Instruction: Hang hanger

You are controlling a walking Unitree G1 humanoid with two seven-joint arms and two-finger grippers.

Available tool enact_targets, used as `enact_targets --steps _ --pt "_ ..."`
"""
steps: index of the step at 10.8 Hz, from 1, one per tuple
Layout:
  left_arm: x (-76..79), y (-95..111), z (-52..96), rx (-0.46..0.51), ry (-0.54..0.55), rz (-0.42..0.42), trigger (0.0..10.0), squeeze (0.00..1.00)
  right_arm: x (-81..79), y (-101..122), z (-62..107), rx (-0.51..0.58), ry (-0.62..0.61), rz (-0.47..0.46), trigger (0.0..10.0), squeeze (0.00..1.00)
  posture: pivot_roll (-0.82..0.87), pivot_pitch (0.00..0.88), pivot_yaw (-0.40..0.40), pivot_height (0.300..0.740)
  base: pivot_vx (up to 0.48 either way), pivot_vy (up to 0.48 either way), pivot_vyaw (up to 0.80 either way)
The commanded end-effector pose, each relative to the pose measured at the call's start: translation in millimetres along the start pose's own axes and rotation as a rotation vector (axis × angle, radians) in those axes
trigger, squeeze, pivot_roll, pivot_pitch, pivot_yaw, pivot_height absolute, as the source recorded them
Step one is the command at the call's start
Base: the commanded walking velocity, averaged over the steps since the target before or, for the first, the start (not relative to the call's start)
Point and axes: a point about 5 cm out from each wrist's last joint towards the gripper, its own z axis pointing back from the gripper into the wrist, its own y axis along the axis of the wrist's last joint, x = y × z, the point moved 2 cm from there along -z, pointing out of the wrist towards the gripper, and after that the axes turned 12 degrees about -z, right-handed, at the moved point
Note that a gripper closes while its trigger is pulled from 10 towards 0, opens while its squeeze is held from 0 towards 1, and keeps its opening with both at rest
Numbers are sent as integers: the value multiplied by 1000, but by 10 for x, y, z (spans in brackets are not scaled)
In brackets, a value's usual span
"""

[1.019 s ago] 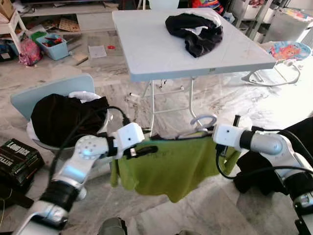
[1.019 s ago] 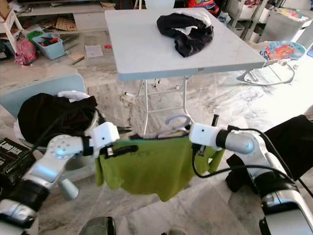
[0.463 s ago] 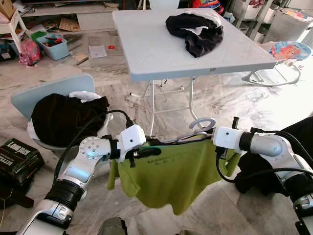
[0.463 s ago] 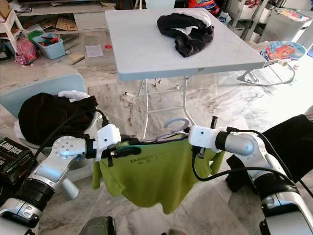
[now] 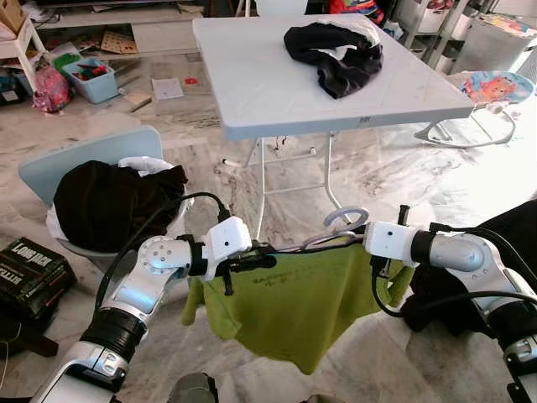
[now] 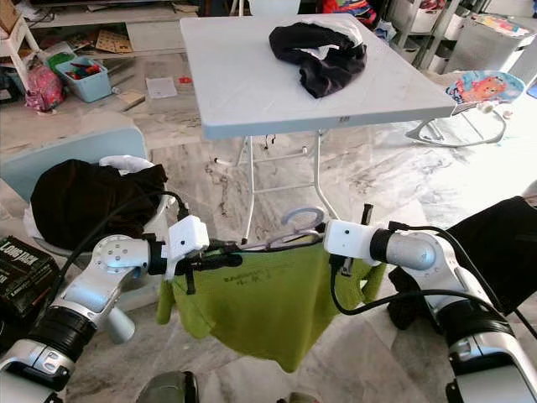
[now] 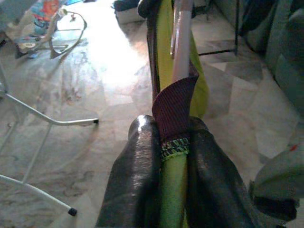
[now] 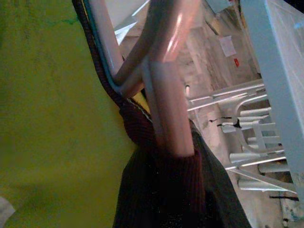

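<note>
Table first: white plastic folding table [image 5: 277, 92] at the far middle, crumpled black garment [image 5: 336, 54] heaped on its far right part. Near left, pale blue chair [image 5: 50, 172] piled with black clothes.

Nearer, in the middle, lime-green T-shirt with dark maroon trim [image 5: 294, 302], draped on a pale pink plastic hanger [image 5: 346, 220] and stretched level between both arms, hook curled up just left of the right wrist. Well short of the table, above bare marble floor.

Left gripper [image 7: 173, 156]: pressed together on the shirt's left shoulder, green cloth and maroon trim pinched between the fingers [image 7: 133, 180], hanger arm running on beyond. Right gripper [image 8: 164, 180]: pinching the hanger's right arm beside the hook, maroon collar caught in with it.

Since a second ago, little altered: hook slightly lower, left elbow lifted and drawn inward, shirt's top edge pulled a touch tauter; table and chair unmoved. Judged from that: load secured and steadied, carrying not yet begun. No rail or rod visible to take the hook, so probably a turn or walk needed first.
</note>
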Motion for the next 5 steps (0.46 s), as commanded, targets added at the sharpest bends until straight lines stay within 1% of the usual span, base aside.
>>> enact_targets --steps 1,3,5 --pt "-7 15 -42 1 -11 -10 0 0 51 137 -10 72 5 9 10000 0 -99 0 -20 740 0 0 0" --pt "-55 -48 10 -19 18 -6 0 0 -83 150 -57 91 96 -41 10000 0 -91 0 -8 740 0 0 0" --pt "-86 -70 40 -23 40 -11 0 0 -146 96 -17 65 172 -61 10000 0 -88 0 -10 740 0 0 0"
